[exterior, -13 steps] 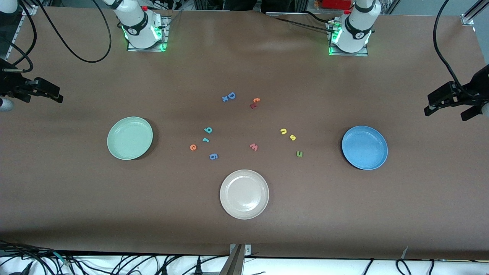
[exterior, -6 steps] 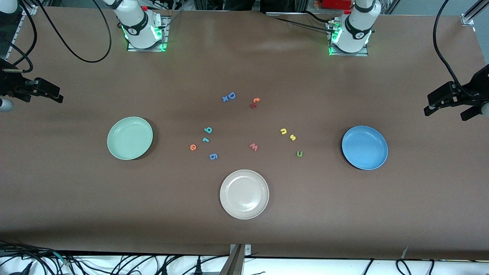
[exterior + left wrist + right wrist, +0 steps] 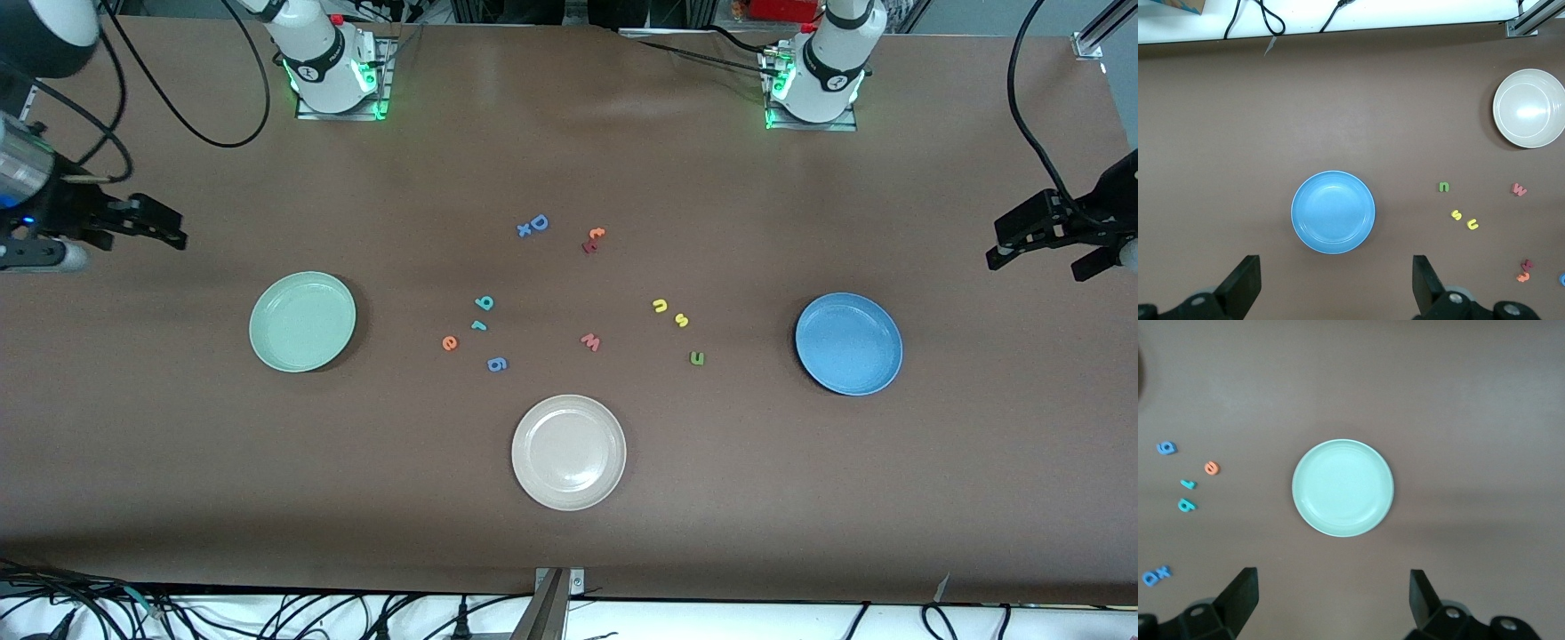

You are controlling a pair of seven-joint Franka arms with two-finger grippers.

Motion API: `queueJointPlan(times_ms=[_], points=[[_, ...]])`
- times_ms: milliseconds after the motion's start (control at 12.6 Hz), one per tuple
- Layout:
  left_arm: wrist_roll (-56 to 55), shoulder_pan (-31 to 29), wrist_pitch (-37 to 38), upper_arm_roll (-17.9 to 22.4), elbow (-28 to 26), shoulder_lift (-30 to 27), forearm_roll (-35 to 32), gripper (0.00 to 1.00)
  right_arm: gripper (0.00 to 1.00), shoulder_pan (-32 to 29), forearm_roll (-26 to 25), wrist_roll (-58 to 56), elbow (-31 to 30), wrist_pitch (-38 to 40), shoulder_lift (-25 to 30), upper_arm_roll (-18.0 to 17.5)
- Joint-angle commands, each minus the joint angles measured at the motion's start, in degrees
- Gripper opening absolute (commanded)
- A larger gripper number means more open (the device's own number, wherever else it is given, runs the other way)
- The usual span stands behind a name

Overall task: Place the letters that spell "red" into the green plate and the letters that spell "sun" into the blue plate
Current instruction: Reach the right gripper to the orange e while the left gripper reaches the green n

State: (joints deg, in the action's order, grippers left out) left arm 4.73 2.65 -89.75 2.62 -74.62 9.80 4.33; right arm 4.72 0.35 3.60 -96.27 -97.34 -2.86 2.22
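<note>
The green plate lies bare toward the right arm's end, the blue plate toward the left arm's end. Between them on the table lie the orange "e", teal "d" and teal "r". Closer to the blue plate are a yellow "s", a yellow u/n and a green u/n. My right gripper hangs open and holds nothing, over the table beside the green plate. My left gripper waits open beside the blue plate.
A cream-white plate sits nearer the front camera than the letters. Other loose letters: a blue "g", a pinkish "w", a blue "D" and a small red pair.
The right arm has swung in from the table's end, its gripper now closer to the green plate. The left arm, plates and letters have not moved.
</note>
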Motion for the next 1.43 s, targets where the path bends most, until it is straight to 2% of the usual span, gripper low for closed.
queueJointPlan(times_ms=[0, 396, 634, 793, 951, 1189, 1348], points=[[-0.51, 0.25, 0.28, -0.42, 0.96, 0.22, -1.43, 1.0, 1.0, 4.67, 0.18, 10.87, -1.9, -1.8, -0.21, 0.06], [-0.43, 0.25, 0.27, -0.42, 0.88, 0.31, -1.52, 1.0, 1.0, 12.67, -0.26, 27.14, -1.9, -7.94, -6.97, 0.06], [-0.52, 0.6, 0.71, -2.35, -0.44, -0.22, -3.44, 1.0, 1.0, 14.34, -0.17, 27.78, -1.81, -10.93, -13.02, 0.06], [-0.43, 0.43, 0.63, -2.18, -0.88, -0.39, -3.89, 1.0, 1.0, 16.45, 0.09, 27.95, -1.81, -15.84, -16.64, 0.06], [-0.34, 0.51, -0.25, -2.18, -5.25, -0.31, -3.89, 1.0, 1.0, 17.51, 0.27, 30.74, -2.07, -20.85, -20.76, 0.06], [-0.25, 0.25, -11.64, -3.32, -20.96, -5.12, -3.37, 1.0, 1.0, 21.02, 0.27, 41.54, -2.34, -27.97, -25.86, 0.06], [0.01, 0.25, -18.24, -3.76, -27.14, -6.19, -3.28, 1.0, 1.0, 22.78, 0.27, 47.1, -2.34, -32.46, -29.64, 0.06]])
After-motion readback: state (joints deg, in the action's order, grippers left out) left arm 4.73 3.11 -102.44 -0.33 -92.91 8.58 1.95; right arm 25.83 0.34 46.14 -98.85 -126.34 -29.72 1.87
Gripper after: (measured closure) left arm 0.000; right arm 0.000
